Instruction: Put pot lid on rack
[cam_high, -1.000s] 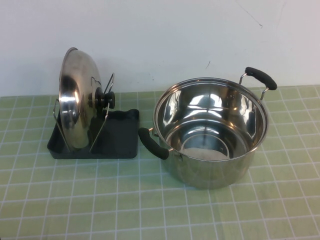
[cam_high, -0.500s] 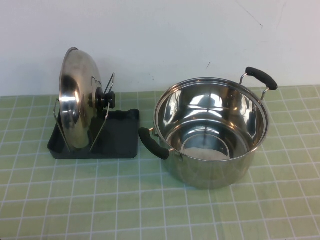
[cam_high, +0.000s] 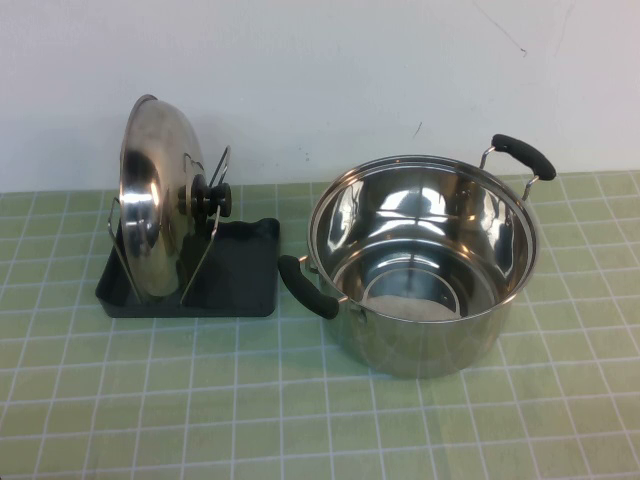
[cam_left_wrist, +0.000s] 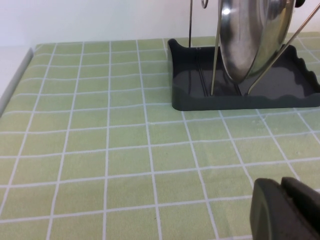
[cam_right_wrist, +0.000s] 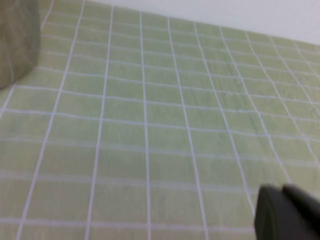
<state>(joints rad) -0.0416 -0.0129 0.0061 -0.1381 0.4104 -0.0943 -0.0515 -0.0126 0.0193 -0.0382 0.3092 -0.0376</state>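
Observation:
The pot lid stands on edge in the rack, leaning between its wire loops, with its black knob facing the pot. In the left wrist view the lid rests in the dark tray of the rack. My left gripper is shut and empty, low over the cloth, well back from the rack. My right gripper is shut and empty over bare cloth. Neither gripper shows in the high view.
A deep steel pot with two black handles stands open just right of the rack; its side shows in the right wrist view. A green checked cloth covers the table. A white wall is close behind.

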